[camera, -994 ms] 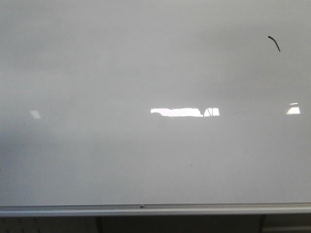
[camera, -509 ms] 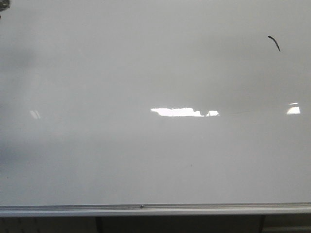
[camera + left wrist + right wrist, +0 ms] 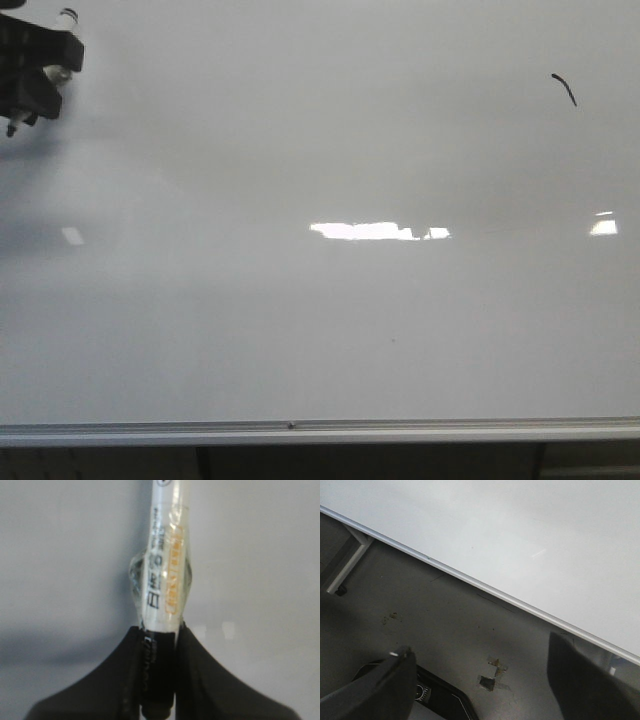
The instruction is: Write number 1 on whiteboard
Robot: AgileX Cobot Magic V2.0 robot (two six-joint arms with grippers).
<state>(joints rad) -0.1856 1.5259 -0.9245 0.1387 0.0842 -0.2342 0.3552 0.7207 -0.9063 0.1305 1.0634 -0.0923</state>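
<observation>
The whiteboard [image 3: 320,320] fills the front view, glossy and white. High on its right side sits a short curved black stroke. My left gripper [image 3: 35,70] shows at the board's top left corner, far from that stroke. In the left wrist view the left gripper [image 3: 160,630] is shut on the black end of a white marker pen [image 3: 162,575], which points toward the whiteboard [image 3: 250,555]. My right gripper [image 3: 485,665] is open and holds nothing, low beside the whiteboard [image 3: 520,525], out of the front view.
A silver metal edge [image 3: 300,430] runs along the board's bottom. Bright light reflections [image 3: 380,231] lie across its middle. In the right wrist view a dark floor [image 3: 445,625] with tape scraps [image 3: 492,675] and a grey stand leg [image 3: 345,565] lie below the board.
My left gripper with the marker has come into the front view at the top left; one second ago it was out of sight. The black stroke is unchanged.
</observation>
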